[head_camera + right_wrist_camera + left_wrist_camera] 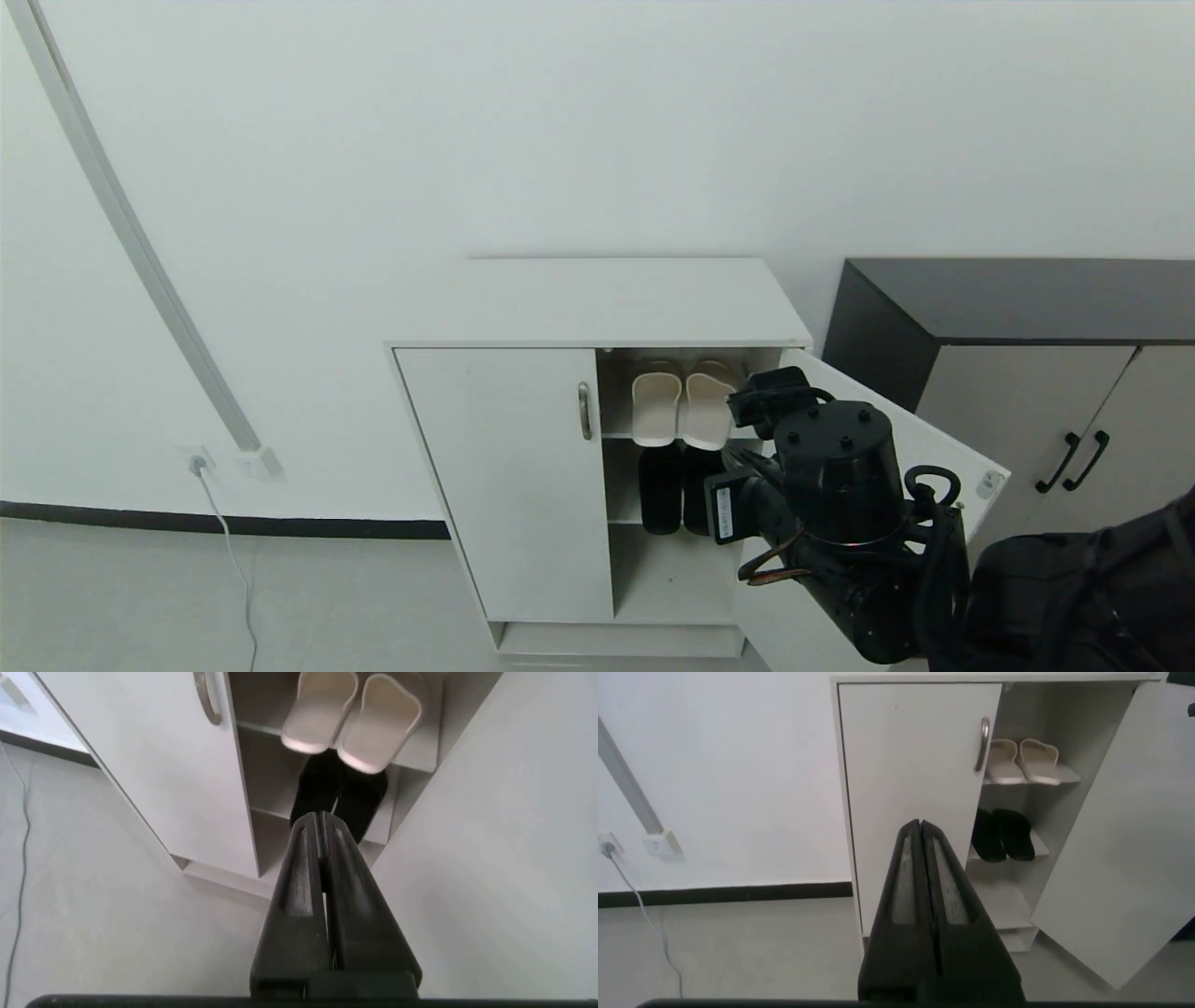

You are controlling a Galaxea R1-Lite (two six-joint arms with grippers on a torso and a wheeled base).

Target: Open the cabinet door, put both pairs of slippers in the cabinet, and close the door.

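A white cabinet (pixel 607 299) stands against the wall with its left door (pixel 504 476) closed and its right door (pixel 943 448) swung open. A pair of white slippers (pixel 681 411) lies on the top shelf. A pair of black slippers (pixel 674 490) sits on the shelf below. My right arm (pixel 831 467) is in front of the open door. My right gripper (pixel 322 819) is shut and empty, pointing at the black slippers (pixel 336 789). My left gripper (pixel 920 824) is shut and empty, set back from the cabinet and facing the closed door (pixel 915 775).
A dark-topped cabinet (pixel 1027 299) with black handles stands just right of the open door. A wall socket with a white cable (pixel 201 462) is at the left, and a slanted conduit (pixel 121 215) runs up the wall. Bare floor (pixel 233 597) lies left of the cabinet.
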